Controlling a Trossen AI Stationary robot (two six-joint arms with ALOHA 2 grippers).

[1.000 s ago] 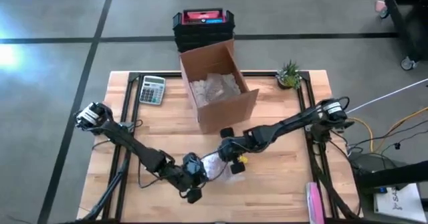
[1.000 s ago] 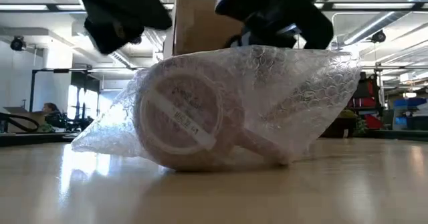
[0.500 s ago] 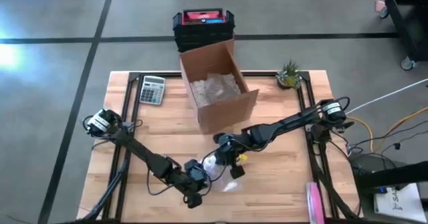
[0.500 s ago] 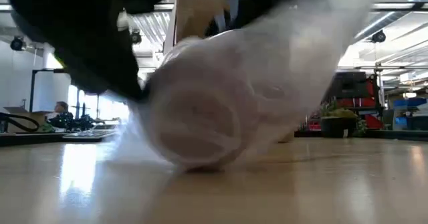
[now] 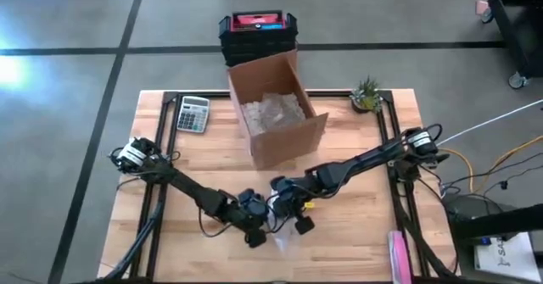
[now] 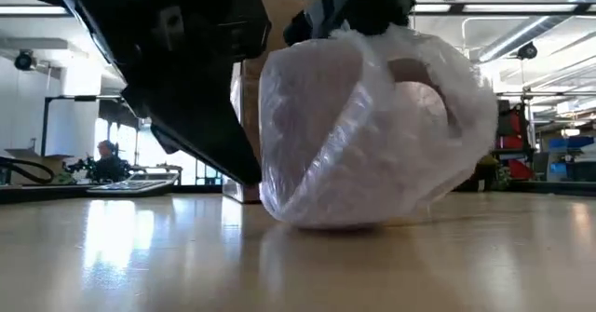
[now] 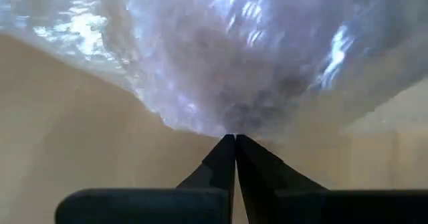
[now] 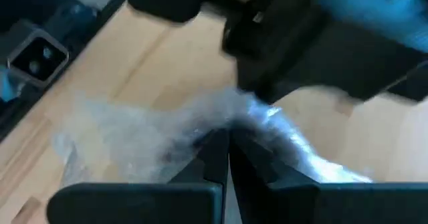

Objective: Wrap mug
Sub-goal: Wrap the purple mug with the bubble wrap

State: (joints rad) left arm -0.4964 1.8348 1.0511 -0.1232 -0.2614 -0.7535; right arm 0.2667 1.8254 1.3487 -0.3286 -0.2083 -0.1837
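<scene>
Mug, pale pink ceramic (image 6: 321, 116), sits on the light wooden table (image 5: 356, 233) near its front middle, covered in clear bubble wrap (image 6: 391, 163); in the low view we see the handle through the plastic on the side away from the left arm. We read the left gripper (image 7: 235, 141) as pinched together on the edge of the wrap, fingertips meeting with film between them. The right gripper (image 8: 227, 138) looks likewise closed on a bunched fold of the same wrap, just beside the left one (image 5: 256, 219). From above, both arms meet over the bundle, right gripper (image 5: 287, 206) touching it from the box side. Behind stands an open brown cardboard box (image 5: 276, 106) with more wrap inside, a grey calculator (image 5: 193, 114) at the back left, and a small green potted plant (image 5: 366, 95) at the back right.
</scene>
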